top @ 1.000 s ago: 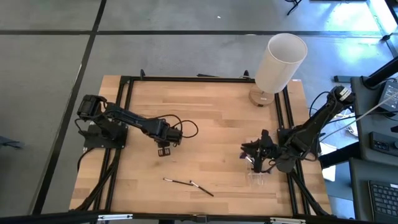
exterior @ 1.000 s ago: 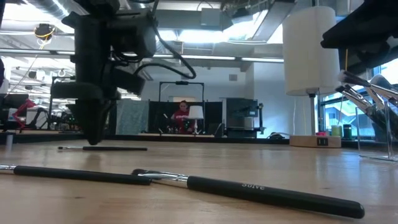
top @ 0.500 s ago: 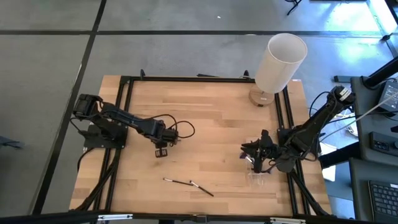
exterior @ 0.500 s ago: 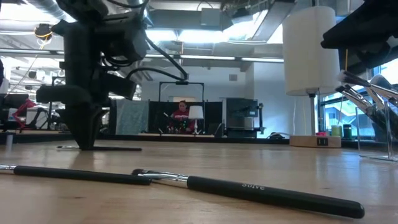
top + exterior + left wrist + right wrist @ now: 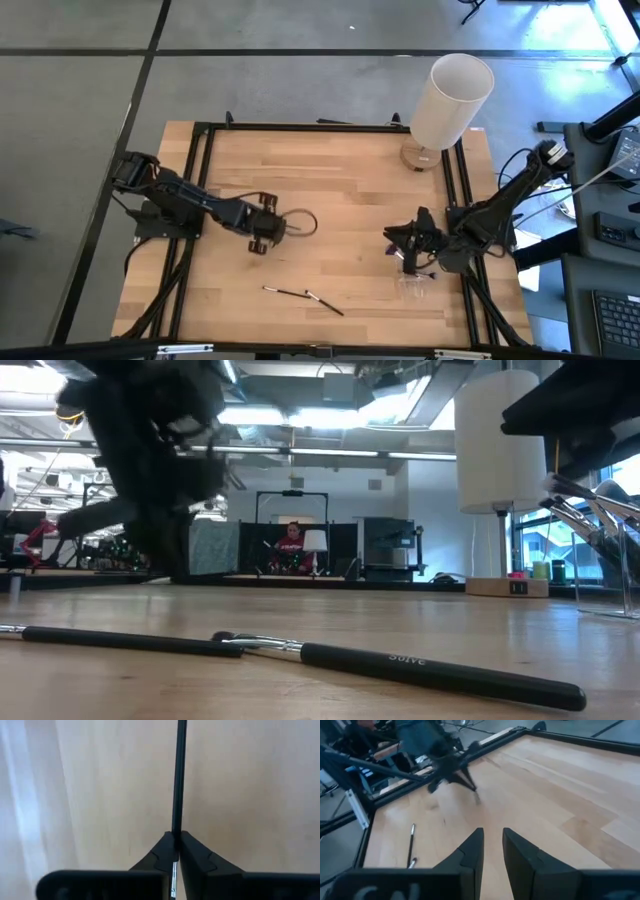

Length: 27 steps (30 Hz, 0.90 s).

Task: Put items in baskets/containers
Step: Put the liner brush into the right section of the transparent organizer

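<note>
My left gripper (image 5: 258, 243) (image 5: 175, 836) stands at the table's left middle, shut on a thin black brush (image 5: 178, 775). Two more black brushes (image 5: 285, 292) (image 5: 325, 303) lie touching end to end on the wood near the front edge; the low view shows them close up (image 5: 400, 665). The clear box (image 5: 413, 287) sits at the right, just nearer the front edge than my right gripper (image 5: 408, 260) (image 5: 491, 832). That gripper is open and holds nothing. My left gripper pinches the brush between its two fingertips, on the black handle (image 5: 176, 831) just beside the silver ferrule (image 5: 173, 870), which shows back between the fingers. The fingers come from above. The handle runs straight on away from them. Whether the brush is clear of the wood I cannot tell.
A tall white cylinder (image 5: 450, 95) on a round wooden base stands at the far right corner. A black frame (image 5: 200, 140) borders the tabletop. A person (image 5: 292, 540) sits in the room beyond the table.
My left gripper has moved a little toward the table's middle and shut on the brush's handle. It has also turned. The brush that lay below it in the low view no longer shows there.
</note>
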Each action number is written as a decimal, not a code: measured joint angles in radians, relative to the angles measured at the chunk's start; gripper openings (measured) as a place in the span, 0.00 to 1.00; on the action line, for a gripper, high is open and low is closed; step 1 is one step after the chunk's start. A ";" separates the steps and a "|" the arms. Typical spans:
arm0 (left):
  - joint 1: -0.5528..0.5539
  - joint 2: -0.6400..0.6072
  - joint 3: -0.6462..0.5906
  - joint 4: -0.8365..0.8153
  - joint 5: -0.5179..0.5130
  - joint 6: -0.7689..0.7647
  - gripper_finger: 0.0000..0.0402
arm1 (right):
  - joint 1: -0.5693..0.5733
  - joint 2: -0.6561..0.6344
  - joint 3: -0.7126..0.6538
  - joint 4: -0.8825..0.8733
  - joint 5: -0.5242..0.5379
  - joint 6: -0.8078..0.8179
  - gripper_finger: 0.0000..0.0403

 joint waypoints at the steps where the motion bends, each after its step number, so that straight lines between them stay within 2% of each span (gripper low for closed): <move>1: -0.020 0.000 0.000 0.020 -0.033 0.048 0.04 | -0.011 0.010 0.000 0.010 -0.001 0.006 0.18; 4: -0.078 0.001 -0.001 0.105 -0.157 0.229 0.04 | -0.069 0.054 0.000 0.063 -0.038 0.006 0.18; 6: -0.121 0.002 0.000 0.177 -0.228 0.383 0.05 | -0.127 0.088 0.000 0.111 -0.120 -0.006 0.18; 12: -0.199 0.014 0.001 0.438 -0.368 0.759 0.05 | -0.328 0.222 0.000 0.329 -0.552 -0.029 0.18; 18: -0.242 0.079 0.003 0.721 -0.446 1.029 0.05 | -0.482 0.358 0.001 0.609 -0.864 -0.064 0.18; 23: -0.261 0.163 0.003 0.943 -0.526 1.280 0.05 | -0.539 0.451 0.049 0.679 -0.981 -0.065 0.18; 27: -0.262 0.219 0.010 1.074 -0.543 1.397 0.05 | -0.539 0.528 0.131 0.669 -1.048 -0.082 0.19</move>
